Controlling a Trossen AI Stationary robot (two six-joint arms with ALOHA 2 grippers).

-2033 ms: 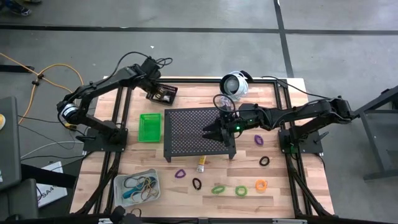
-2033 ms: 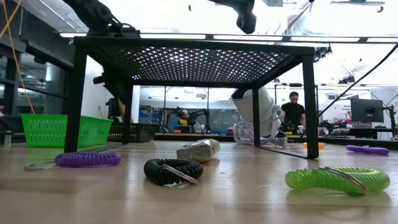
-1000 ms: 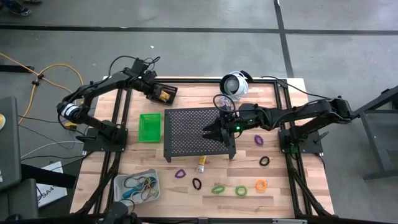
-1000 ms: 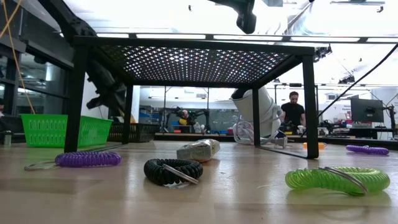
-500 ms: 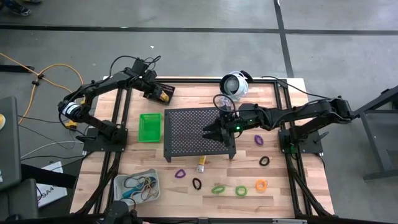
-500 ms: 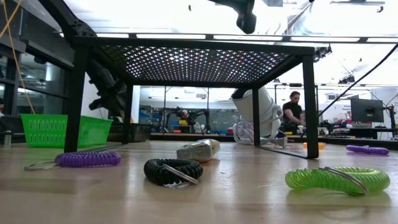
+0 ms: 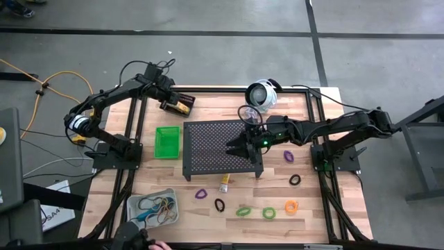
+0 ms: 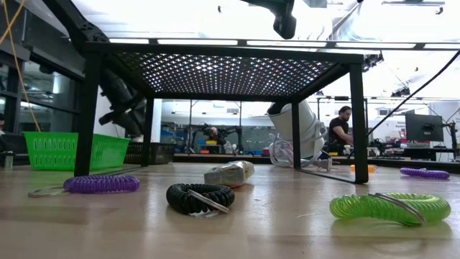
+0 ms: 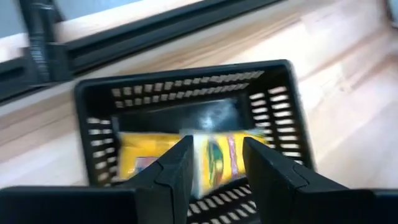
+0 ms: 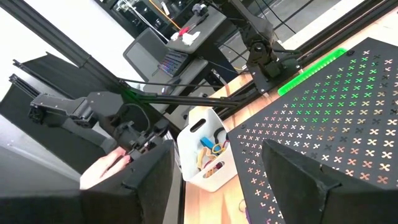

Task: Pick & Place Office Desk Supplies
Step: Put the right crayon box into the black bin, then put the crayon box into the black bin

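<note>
High view: three bins—black (image 7: 182,103), green (image 7: 167,141), clear (image 7: 152,208); left gripper (image 7: 168,98) spread over black; right gripper (image 7: 236,148) spread above stand (image 7: 216,147).

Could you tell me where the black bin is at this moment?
In the high view the black bin sits at the table's far left corner, beyond the green bin, right below the left gripper; yellow tubes lie inside it.

Four views — one overhead, one at tabletop level, two wrist close-ups.
Overhead and low views share the perforated stand (image 7: 216,147) (image 8: 230,72).
</note>
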